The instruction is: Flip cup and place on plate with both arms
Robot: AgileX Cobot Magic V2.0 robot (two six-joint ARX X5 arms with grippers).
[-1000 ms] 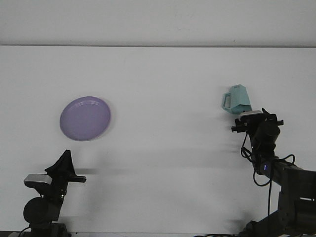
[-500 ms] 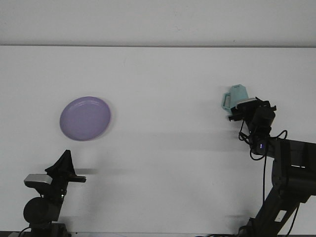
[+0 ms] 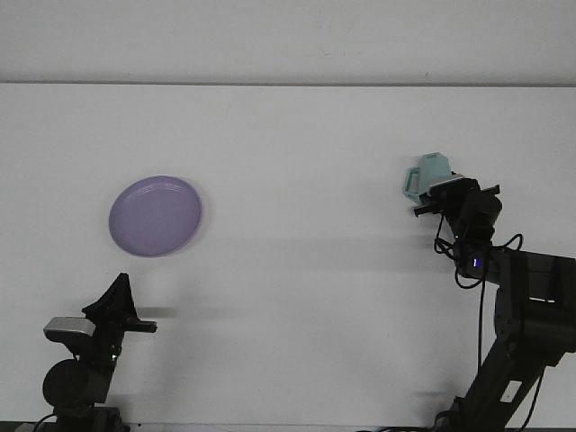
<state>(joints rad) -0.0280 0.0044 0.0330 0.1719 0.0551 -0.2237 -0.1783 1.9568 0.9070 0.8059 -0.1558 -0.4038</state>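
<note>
Right fingers point(image 3: 438, 191): at upturned cup point(image 3: 427, 175), closure cannot be told; seat squarely on the body before lifting

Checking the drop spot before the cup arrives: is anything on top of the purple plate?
Nothing lies on the purple plate; its whole face shows bare. The teal cup sits far right, partly covered by the right end effector.

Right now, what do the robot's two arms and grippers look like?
Both arms are matte black. The left gripper is a black wedge shape with a small silver-grey block beside it, above a round black joint. The right gripper carries a pale grey block too, with loose black cables looping behind it and a tiny blue light on the boxy arm links below.
</note>
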